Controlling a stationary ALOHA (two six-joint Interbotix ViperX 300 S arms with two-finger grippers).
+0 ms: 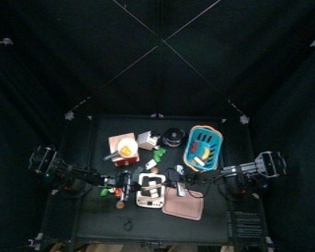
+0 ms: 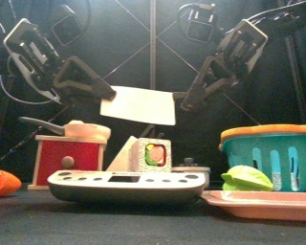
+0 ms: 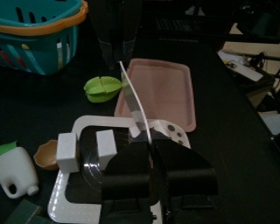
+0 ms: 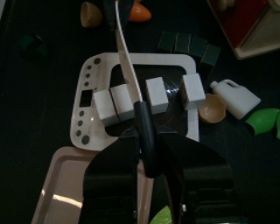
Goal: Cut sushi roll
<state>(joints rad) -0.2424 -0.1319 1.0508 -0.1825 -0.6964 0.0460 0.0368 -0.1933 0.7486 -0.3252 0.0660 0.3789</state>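
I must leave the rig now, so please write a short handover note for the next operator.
Left pincer: shut on the knife, at one end.
Right pincer: shut on the knife's other end.
The sushi roll stands on the white scale, with the blade just above it and not touching.
Done: the knife is lifted and lined up.
Left: press down and cut the roll; it is only partly cut yet.

1 camera looks straight down from high above the bench (image 1: pixel 82 231); 1 sits level at its front edge, close. 2 wrist cameras look down near; all 4 share the scale (image 2: pixel 123 187).
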